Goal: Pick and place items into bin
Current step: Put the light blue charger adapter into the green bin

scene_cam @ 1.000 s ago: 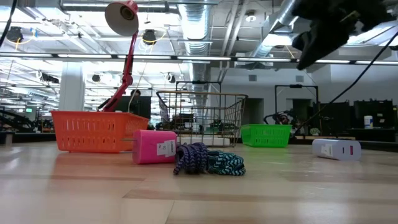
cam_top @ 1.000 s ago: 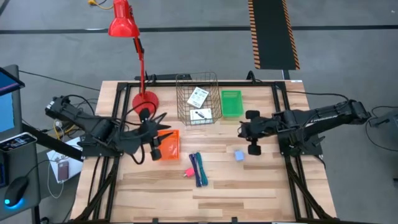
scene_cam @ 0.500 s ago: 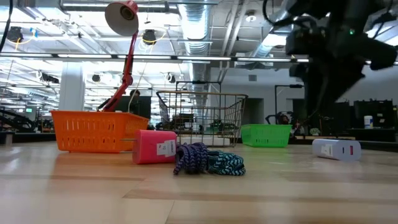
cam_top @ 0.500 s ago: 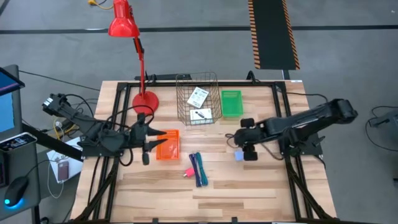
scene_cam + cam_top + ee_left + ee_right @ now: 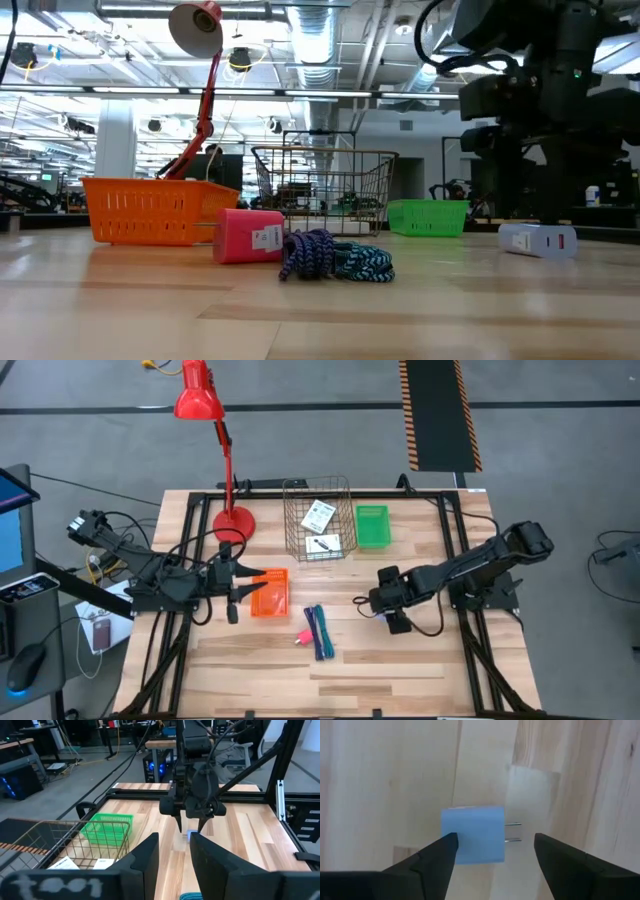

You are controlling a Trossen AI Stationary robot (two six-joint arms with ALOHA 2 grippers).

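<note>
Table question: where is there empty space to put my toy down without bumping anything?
The near strip of the table, in front of the coiled cables, is bare wood. It is crowded farther back: the wire basket, green bin and orange bin sit there, and the right gripper is over the light-blue plug.

1. From above I saw the pale wood counter (image 5: 340,670), planked and framed in black rails, standing on a grey concrete floor (image 5: 540,450).
2. A black mat edged in yellow-and-black hazard stripes (image 5: 438,412) lay on the floor beyond it.
3. A red desk lamp (image 5: 197,395) stood at the counter's far left corner.
4. At counter height, I looked into an open workshop with exposed silver ducts (image 5: 318,40) and ceiling lights overhead.
</note>
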